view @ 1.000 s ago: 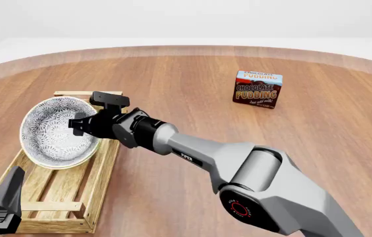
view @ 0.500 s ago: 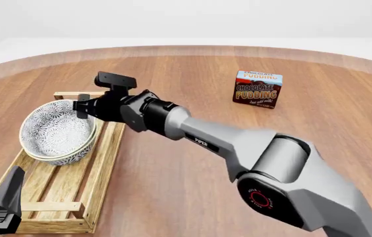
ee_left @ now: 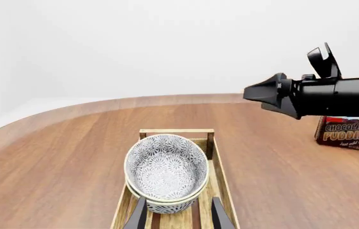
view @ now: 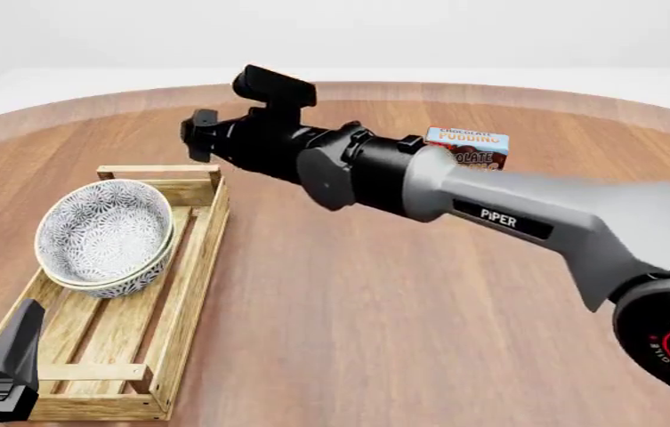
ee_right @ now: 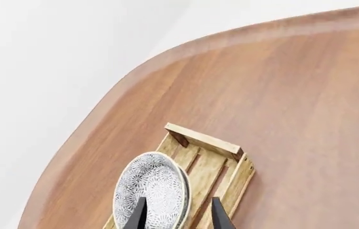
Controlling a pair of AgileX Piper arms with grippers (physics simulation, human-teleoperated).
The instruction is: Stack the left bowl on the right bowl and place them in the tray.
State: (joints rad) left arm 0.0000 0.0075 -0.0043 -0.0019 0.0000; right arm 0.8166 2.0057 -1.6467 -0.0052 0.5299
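Note:
Two grey-patterned bowls sit nested in the far half of the light-wood tray [view: 192, 285], the upper bowl [view: 103, 229] inside the lower bowl [view: 115, 283]. They also show in the left wrist view, upper bowl [ee_left: 166, 167] in lower bowl [ee_left: 166, 206], and as a stack of bowls [ee_right: 150, 191] in the right wrist view. My right gripper [view: 198, 133] hangs open and empty, above and beyond the tray's far end. At the tray's near end my left gripper [view: 3, 374] is low and open, its fingers [ee_left: 138, 217] pointing toward the bowls.
A chocolate pudding box [view: 472, 142] stands at the back right, partly hidden behind my right arm [view: 489, 209]; the box [ee_left: 348, 133] shows again in the left wrist view. The tray's near half [view: 97, 347] holds nothing. The round wooden table [view: 370, 338] spreads to the right.
My right gripper has let go of the bowls, then risen and drawn back away from the tray. The stack has settled from tilted to flat. The left gripper has not moved.

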